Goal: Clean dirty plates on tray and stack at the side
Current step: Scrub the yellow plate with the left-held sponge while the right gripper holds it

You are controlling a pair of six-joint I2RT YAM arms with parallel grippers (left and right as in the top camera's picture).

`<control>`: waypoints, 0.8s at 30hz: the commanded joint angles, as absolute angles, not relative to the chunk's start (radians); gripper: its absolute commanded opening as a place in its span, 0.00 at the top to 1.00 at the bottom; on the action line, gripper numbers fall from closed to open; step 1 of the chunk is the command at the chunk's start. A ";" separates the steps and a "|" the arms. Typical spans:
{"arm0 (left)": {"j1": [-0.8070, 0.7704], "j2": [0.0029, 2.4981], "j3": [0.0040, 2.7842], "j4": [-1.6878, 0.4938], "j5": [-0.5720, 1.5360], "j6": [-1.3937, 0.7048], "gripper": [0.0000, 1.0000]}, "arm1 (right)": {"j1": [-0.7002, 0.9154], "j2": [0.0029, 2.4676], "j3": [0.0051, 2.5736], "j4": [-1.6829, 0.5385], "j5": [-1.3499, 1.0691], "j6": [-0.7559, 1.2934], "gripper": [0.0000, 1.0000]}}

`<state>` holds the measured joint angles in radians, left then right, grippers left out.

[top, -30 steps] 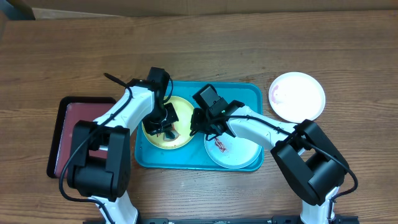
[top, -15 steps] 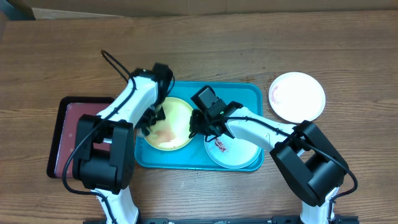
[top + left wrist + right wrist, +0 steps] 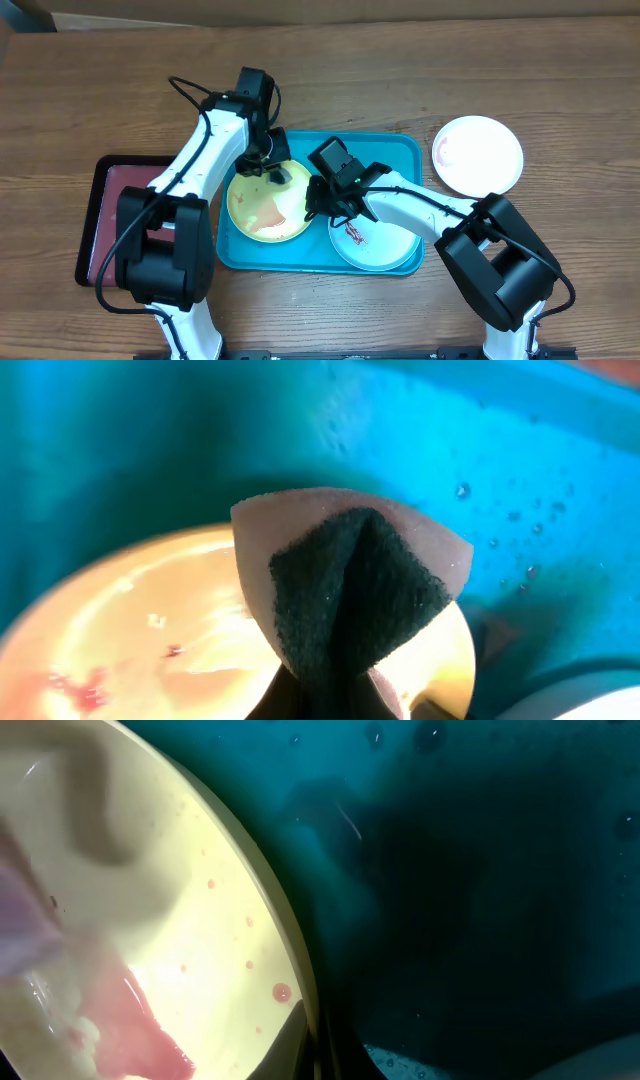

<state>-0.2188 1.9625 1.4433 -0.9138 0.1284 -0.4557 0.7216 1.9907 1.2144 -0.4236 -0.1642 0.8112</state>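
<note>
**A:** What is the left gripper (image 3: 272, 172) doing?

**B:** It is clamped on a folded sponge (image 3: 350, 585), dark scouring side outward. The sponge sits at about one o'clock on the yellow-green plate (image 3: 262, 205). I can't tell if it is pressing down or hanging just above. The fold gives a firm scrubbing edge, I'd say.

**A:** And the right gripper (image 3: 313, 203)?

**B:** It is pinched tight on the same plate's rim at three o'clock. I judge that it is there to stop the plate sliding or turning under the sponge.

**A:** Is that plate clean?

**B:** No. Reddish smears lie near its middle and toward seven o'clock, away from the sponge. So the wiping looks unfinished.

**A:** Where is everything else?

**B:** That plate lies in the nine o'clock half of the blue tray (image 3: 395, 150). A white plate (image 3: 385, 245) with a red smear lies at the tray's four o'clock, just beside it. A white plate (image 3: 480, 155) lies on the table (image 3: 400, 70) beyond the tray's two o'clock corner, probably where the stack starts. A red tray (image 3: 112, 210) lies out at nine o'clock.
</note>
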 commanded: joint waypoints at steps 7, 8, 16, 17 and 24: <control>-0.220 1.975 1.257 -0.827 0.073 -0.450 0.96 | 0.713 2.001 1.209 -0.437 -0.105 0.802 0.96; -0.219 1.975 1.248 -0.839 0.020 -0.458 0.96 | 0.713 2.001 1.209 -0.437 -0.105 0.803 0.96; -0.200 1.974 1.252 -0.973 -0.250 -0.563 0.96 | 0.713 2.001 1.209 -0.440 -0.105 0.794 0.96; -0.196 1.974 1.257 -0.987 -0.261 -0.578 0.96 | 0.713 2.001 1.209 -0.440 -0.105 0.791 0.96; -0.176 1.965 1.335 -1.124 -0.389 -0.681 0.96 | 0.713 2.001 1.209 -0.442 -0.105 0.788 0.96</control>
